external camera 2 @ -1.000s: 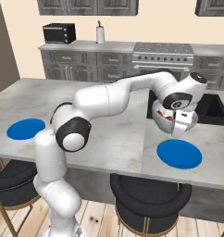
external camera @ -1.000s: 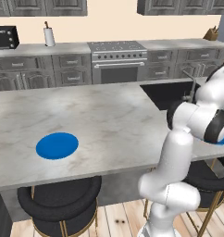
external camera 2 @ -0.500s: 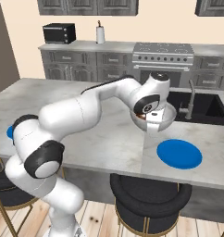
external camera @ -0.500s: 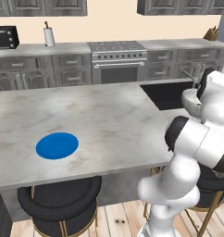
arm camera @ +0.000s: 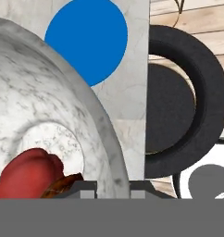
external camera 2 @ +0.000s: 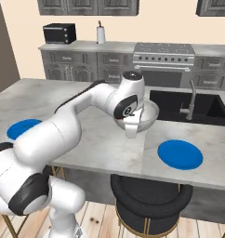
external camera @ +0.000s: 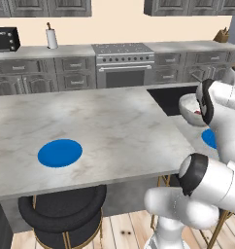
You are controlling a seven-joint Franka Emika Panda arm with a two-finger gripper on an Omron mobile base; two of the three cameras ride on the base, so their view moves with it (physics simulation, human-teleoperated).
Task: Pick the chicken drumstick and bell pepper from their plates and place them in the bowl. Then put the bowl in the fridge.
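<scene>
My gripper (external camera 2: 133,126) is shut on the rim of the marble bowl (external camera 2: 148,116), one finger inside and one outside, and holds it well above the island counter near the sink. In the hand view the gripper (arm camera: 113,189) straddles the bowl (arm camera: 53,106) rim; the red bell pepper (arm camera: 28,177) and the brown chicken drumstick (arm camera: 64,184) lie inside it. The bowl (external camera: 191,110) also shows beside my arm in the left base view. One blue plate (external camera 2: 180,154) lies bare in front of the bowl, and another blue plate (external camera 2: 23,128) at the far left. The fridge is out of view.
A black sink (external camera 2: 193,106) with a faucet (external camera 2: 191,100) sits just behind the bowl. Black round stools (external camera 2: 149,197) stand under the island's near edge. The stove (external camera 2: 163,62), a microwave (external camera 2: 59,33) and a paper towel roll (external camera 2: 101,33) line the back wall.
The arm has swung the held bowl leftward in the right base view, away from over the right blue plate toward the middle of the island. The plates have not moved.
</scene>
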